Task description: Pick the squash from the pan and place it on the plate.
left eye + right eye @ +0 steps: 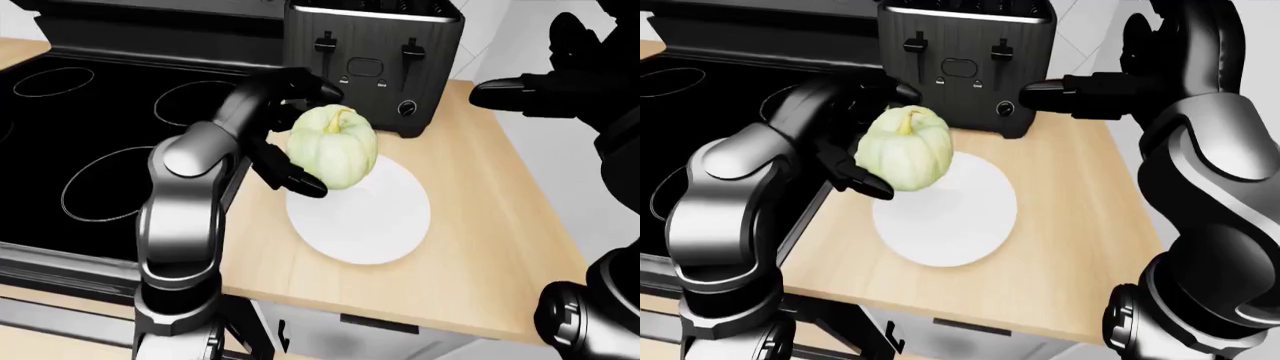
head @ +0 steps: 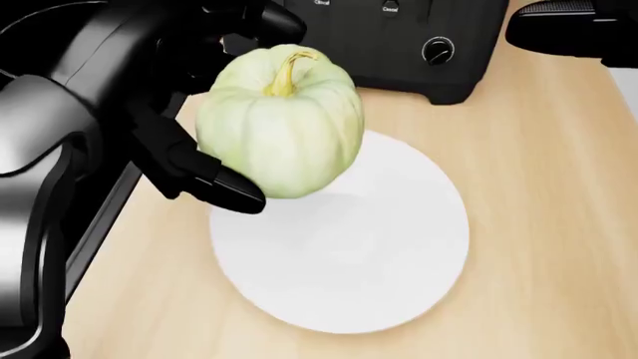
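Gripping squash (image 2: 281, 123) in left hand (image 2: 204, 105) over plate (image 2: 389, 254) edge; all views showing stove (image 1: 90, 127); right hand (image 1: 1080, 96) hovering, fingers extended, empty.

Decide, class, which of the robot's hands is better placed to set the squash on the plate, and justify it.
Left. The left hand already grips the squash above the plate's edge; the right hand hangs empty by the toaster.

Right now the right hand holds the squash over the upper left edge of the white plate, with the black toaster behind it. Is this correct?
Not quite: the left hand holds the squash, its fingers closed round it, as the head view shows. The right hand is empty beside the toaster. The rest stands: the squash is over the plate's upper left edge.
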Controlling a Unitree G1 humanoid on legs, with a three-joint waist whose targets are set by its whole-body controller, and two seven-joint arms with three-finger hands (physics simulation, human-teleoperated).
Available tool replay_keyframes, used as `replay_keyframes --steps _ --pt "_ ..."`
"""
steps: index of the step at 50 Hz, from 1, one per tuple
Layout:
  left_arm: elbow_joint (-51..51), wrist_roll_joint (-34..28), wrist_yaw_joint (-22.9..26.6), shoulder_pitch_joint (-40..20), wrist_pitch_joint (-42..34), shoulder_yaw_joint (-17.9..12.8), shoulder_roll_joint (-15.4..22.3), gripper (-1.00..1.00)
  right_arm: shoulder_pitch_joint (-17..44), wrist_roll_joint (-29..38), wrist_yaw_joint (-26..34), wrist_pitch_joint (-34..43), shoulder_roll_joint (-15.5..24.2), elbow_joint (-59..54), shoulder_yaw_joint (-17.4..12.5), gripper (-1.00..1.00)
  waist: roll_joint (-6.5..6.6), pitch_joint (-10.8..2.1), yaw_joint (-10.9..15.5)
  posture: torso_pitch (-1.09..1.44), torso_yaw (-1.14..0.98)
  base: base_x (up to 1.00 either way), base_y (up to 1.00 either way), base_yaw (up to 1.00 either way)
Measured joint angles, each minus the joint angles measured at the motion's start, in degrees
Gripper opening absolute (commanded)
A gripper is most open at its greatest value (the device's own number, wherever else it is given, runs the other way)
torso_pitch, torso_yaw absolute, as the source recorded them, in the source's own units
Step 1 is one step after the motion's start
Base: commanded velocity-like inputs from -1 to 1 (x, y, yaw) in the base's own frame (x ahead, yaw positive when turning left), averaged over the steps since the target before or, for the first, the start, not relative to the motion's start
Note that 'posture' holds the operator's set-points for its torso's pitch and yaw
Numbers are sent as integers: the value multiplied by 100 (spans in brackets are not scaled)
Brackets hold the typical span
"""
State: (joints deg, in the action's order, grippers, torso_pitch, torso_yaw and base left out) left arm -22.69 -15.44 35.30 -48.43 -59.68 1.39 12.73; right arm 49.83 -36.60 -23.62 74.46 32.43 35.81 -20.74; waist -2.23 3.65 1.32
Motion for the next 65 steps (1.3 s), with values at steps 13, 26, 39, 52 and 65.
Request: replay_keyframes --steps 13,26,39,52,65 --pt "78 -557 436 65 333 154 -378 -19 -4 -66 -42 -25 44 -5 -6 100 -42 10 25 0 0 0 0 0" --pt "193 -894 575 147 591 298 -783 -19 12 -127 -85 -15 66 2 -19 100 -89 11 57 0 0 0 0 0" --pt "526 -1049 524 252 981 362 -984 -22 -13 -178 -129 -71 72 -17 4 100 -115 1 67 0 0 0 0 0" --pt "803 -1100 418 451 1403 305 -1086 -22 -21 -197 -111 -116 92 -8 4 100 -123 -18 70 0 0 0 0 0" --pt "1157 -1062 215 637 1860 309 -1109 -18 -17 -209 -123 -126 101 -24 17 100 -129 -28 73 0 0 0 0 0"
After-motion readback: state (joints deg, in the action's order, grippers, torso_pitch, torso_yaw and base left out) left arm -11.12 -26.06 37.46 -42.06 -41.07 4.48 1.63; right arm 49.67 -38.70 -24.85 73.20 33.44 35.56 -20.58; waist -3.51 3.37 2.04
